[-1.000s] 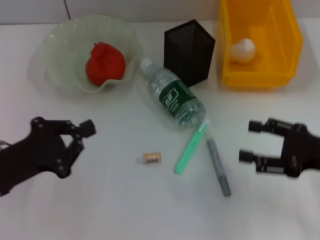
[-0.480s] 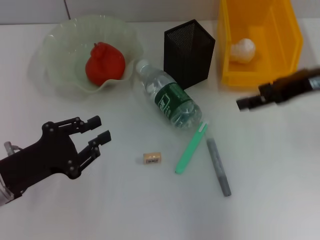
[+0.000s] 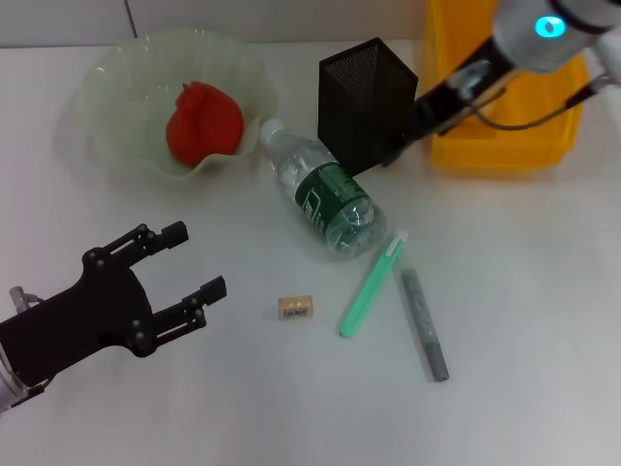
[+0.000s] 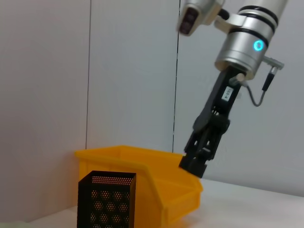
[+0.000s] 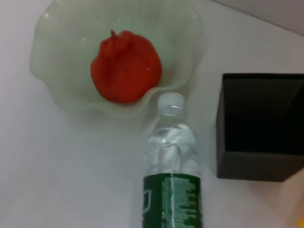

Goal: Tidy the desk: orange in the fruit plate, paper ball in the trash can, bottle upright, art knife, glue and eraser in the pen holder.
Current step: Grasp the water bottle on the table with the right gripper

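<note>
The orange (image 3: 204, 121) lies in the pale fruit plate (image 3: 116, 87). The clear bottle (image 3: 325, 194) with a green label lies on its side, cap toward the plate. A small tan eraser (image 3: 295, 308), the green art knife (image 3: 372, 284) and the grey glue stick (image 3: 425, 323) lie on the table in front of the bottle. My left gripper (image 3: 199, 259) is open and empty, left of the eraser. My right gripper (image 3: 398, 141) hangs beside the black mesh pen holder (image 3: 364, 92), above the bottle; its wrist view shows the bottle (image 5: 172, 161) and orange (image 5: 124, 66). The paper ball is hidden.
The yellow bin (image 3: 505, 146) stands at the back right, with my right arm crossing over it. The left wrist view shows the bin (image 4: 156, 175), the pen holder (image 4: 105, 199) and my right gripper (image 4: 192, 164).
My right arm swung from the front right up and across to beside the pen holder. My left gripper moved right toward the eraser. The bottle turned slightly.
</note>
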